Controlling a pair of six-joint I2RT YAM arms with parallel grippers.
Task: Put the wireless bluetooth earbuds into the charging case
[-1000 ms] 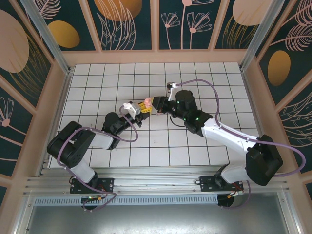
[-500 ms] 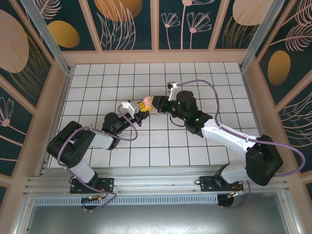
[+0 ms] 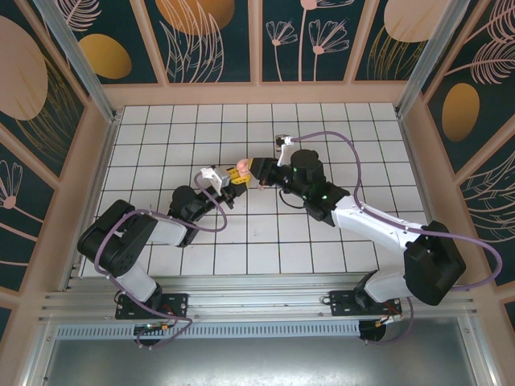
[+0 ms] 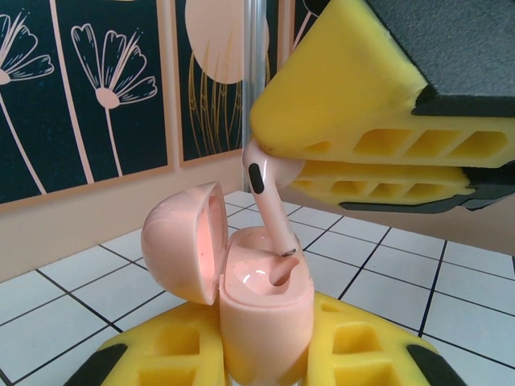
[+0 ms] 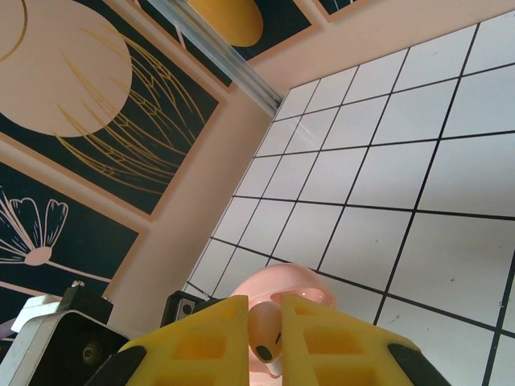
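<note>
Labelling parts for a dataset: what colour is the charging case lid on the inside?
Salmon pink; the charging case lid shows best in the left wrist view.

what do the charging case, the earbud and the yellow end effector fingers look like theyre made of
Charging case: smooth pink plastic with a satin finish, going by the soft sheen inside its open lid.
Earbud: likely the same plastic, with a dark inset and a metallic-looking tip.
Fingers of the right end effector: matte yellow with open ribbed cells, probably moulded or printed flexible plastic.
</note>
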